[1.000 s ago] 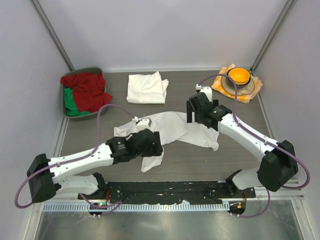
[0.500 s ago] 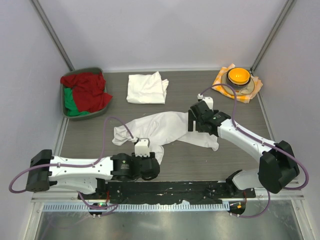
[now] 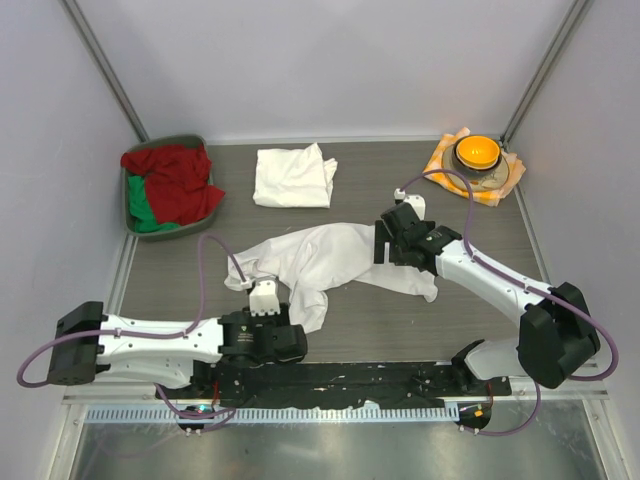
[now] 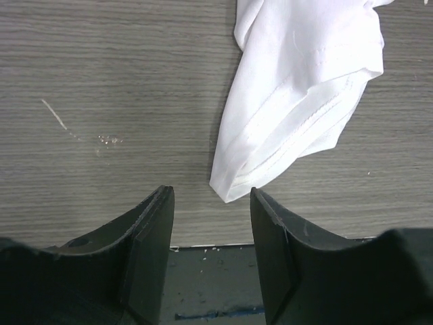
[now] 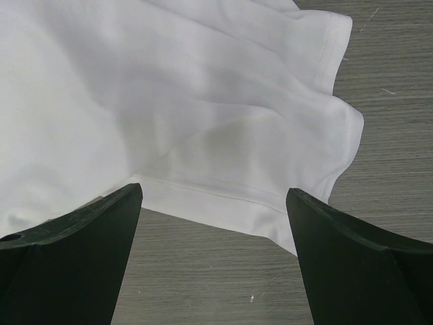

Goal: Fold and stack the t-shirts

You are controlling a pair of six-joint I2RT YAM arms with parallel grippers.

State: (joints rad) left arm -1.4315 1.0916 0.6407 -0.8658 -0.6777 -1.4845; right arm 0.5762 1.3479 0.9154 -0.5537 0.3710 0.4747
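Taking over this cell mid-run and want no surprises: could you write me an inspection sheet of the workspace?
Surface: grey wood-grain table, scratch and specks near the front edge.
Job's things: folded t-shirt at the back; crumpled t-shirt mid-table.
Clutter: bin with red and green cloth back left; orange bowl on checked cloth back right.
Claws: left claw open, empty, at the crumpled t-shirt's near tip; right claw open, empty, over its hem.
Cables: purple cables loop free above both arms.
Surroundings: plain walls, metal corner posts.
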